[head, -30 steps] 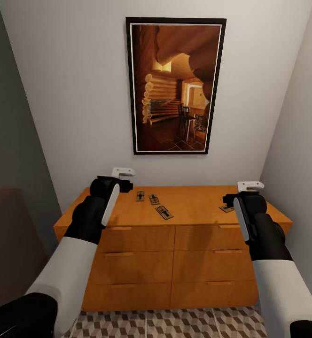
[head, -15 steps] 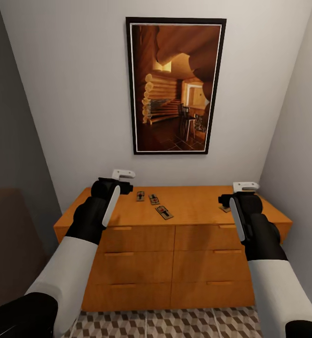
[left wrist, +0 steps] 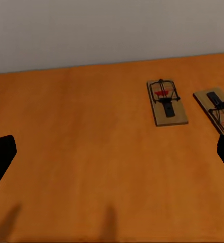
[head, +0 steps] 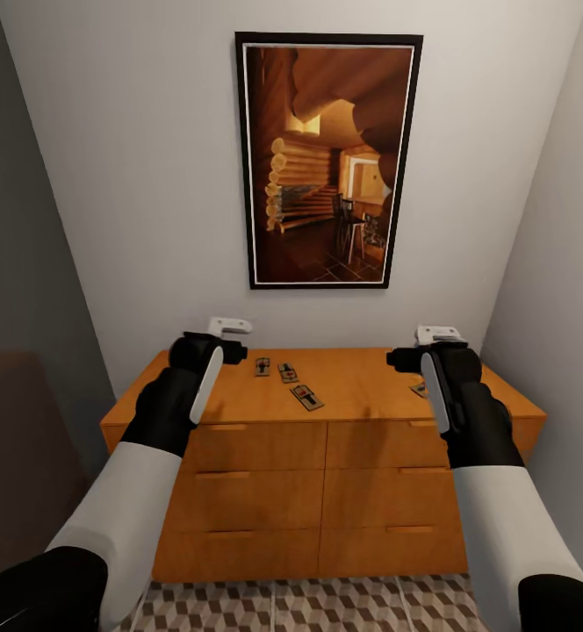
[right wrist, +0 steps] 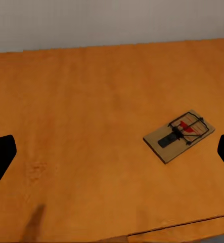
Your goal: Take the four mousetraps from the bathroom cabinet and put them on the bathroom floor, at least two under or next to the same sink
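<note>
The cabinet (head: pixel 327 456) stands against a pale wall in a narrow alcove, with grey walls to left and right. It is an orange-brown chest with three rows of drawers and slim bar handles. A framed picture (head: pixel 328 161) of a log interior hangs on the wall above it. A strip of the bathroom floor (head: pixel 327 606), tiled in a cube pattern, shows at the near edge.

Four mousetraps lie flat on the cabinet top. Three sit left of centre: the first mousetrap (head: pixel 262 367) and second mousetrap (head: pixel 287 372) just beside each other near the wall, the third mousetrap (head: pixel 306 397) nearer the front edge. The fourth mousetrap (head: pixel 419 389) lies well apart at the right, partly hidden behind the right arm; the right wrist view shows it whole (right wrist: pixel 179 135), angled and near the front edge.

The left claw (head: pixel 228 326) hangs above the left part of the top, left of the trap group. Its wrist view shows two traps ahead (left wrist: pixel 167 101) and (left wrist: pixel 220 109), with the dark fingertips (left wrist: pixel 0 157) wide apart and holding nothing. The right claw (head: pixel 438 333) hangs above the right part of the top, its fingertips (right wrist: pixel 0 154) likewise spread wide and empty.

Compared with one second ago, the right arm has shifted left and slightly away, covering more of the fourth trap. The left arm and the traps are unchanged.
</note>
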`<state>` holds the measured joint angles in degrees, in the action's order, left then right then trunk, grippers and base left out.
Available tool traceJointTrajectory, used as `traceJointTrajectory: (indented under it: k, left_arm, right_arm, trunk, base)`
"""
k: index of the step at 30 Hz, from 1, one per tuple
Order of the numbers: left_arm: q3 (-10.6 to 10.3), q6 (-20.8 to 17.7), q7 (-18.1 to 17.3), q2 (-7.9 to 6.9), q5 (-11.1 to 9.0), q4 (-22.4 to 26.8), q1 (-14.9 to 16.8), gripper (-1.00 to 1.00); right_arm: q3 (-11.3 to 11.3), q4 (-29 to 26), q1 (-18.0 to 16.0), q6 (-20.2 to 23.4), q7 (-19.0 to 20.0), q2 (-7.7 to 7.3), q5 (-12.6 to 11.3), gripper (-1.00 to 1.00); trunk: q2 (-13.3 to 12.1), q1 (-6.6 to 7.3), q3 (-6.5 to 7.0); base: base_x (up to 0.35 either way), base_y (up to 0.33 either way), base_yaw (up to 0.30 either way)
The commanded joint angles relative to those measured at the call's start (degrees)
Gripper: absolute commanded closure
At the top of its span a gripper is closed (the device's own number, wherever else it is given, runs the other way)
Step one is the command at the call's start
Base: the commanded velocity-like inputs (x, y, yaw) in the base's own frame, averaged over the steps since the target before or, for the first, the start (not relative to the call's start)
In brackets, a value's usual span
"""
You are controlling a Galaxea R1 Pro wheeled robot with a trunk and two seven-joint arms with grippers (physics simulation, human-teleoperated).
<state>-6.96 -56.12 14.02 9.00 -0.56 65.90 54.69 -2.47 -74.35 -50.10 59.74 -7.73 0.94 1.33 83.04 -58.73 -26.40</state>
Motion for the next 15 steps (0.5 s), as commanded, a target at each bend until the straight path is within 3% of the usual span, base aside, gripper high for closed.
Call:
traceJointTrajectory:
  k: [1,8,15]
  left_arm:
    - [-0.02,-0.36,0.2,-0.05,-0.1,0.12,0.05,-1.0]
    - [0.2,-0.71,0.23,-0.15,0.02,0.37,0.04,-1.0]
    - [0.16,-0.8,0.29,-0.08,0.41,0.38,0.04,-1.0]
  right_arm:
    - [-0.08,0.08,-0.6,0.26,0.9,0.04,0.18,-1.0]
    - [-0.06,-0.16,-1.71,0.26,4.26,0.07,0.07,-1.0]
    - [0.01,-1.8,-2.01,0.26,5.27,0.06,0.14,-1.0]
  trunk:
    - [0.04,0.0,-0.08]
    - [0.04,0.0,-0.08]
    - [0.04,0.0,-0.08]
  base:
    - [0.0,0.0,0.0]
    - [0.0,0.0,0.0]
    - [0.0,0.0,0.0]
